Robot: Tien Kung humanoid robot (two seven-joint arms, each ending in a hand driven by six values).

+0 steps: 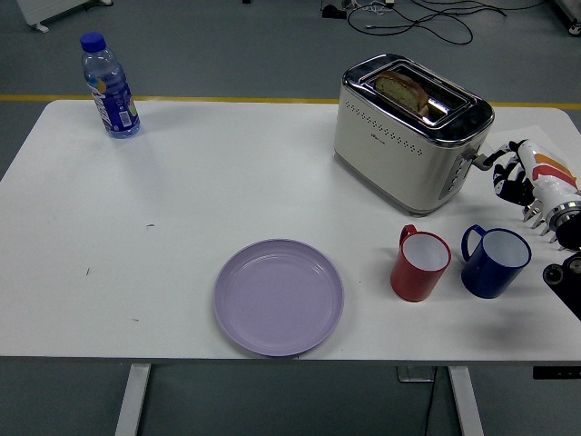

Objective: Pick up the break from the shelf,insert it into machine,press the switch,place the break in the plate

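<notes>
Bread [401, 89] sits low in the near slot of the toaster [408, 132], brown crust just above the chrome rim. Head view only: right hand [511, 170] hovers just beside the toaster's right end, one fingertip [481, 159] reaching toward the lever on that end face, other fingers curled loosely, clamped on nothing; contact with the lever cannot be told. Left arm out of sight. Purple plate [279, 297] lies well in front of the toaster and to its left, bare; red mug [419, 264] and blue mug [495, 262] stand in front of the toaster's right end, near the hand's path; water bottle [109, 85] far to the toaster's left. Judged: slice light, soft, crumbly, likely warm after toasting, easily crushed or torn. Best taken by the exposed top crust, pinched gently across its thin faces between thumb and two fingers, lifted straight up clear of the slot walls. Little crust showing now, so scant purchase until the slice pops up. Hot chrome rim close by.
</notes>
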